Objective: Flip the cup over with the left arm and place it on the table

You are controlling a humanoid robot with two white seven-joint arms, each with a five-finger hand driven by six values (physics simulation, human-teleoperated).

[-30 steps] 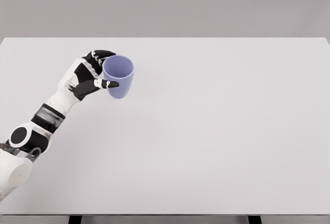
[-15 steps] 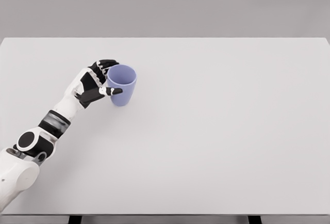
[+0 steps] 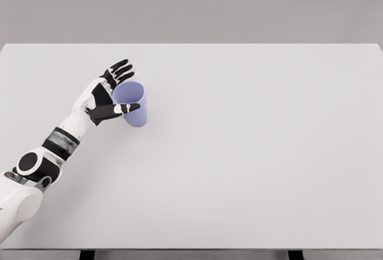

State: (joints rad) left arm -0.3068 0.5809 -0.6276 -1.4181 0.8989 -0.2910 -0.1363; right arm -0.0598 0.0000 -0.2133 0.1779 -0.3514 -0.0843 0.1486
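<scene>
A light blue cup (image 3: 132,103) stands upright on the white table (image 3: 251,140), mouth up, in the left half of the head view. My left hand (image 3: 116,89) is right beside the cup on its left, fingers (image 3: 120,68) spread straight and the thumb (image 3: 119,110) reaching across the cup's front. The hand is open and no longer wraps the cup. The white left arm (image 3: 45,158) comes in from the lower left corner.
The table's front edge (image 3: 191,249) runs along the bottom of the view, with dark table legs just below it. A plain grey wall stands behind the far edge.
The cup has come down from a tilted hold to standing upright on the table. My left hand's fingers have uncurled from around it and spread open, and the arm has sunk a little.
</scene>
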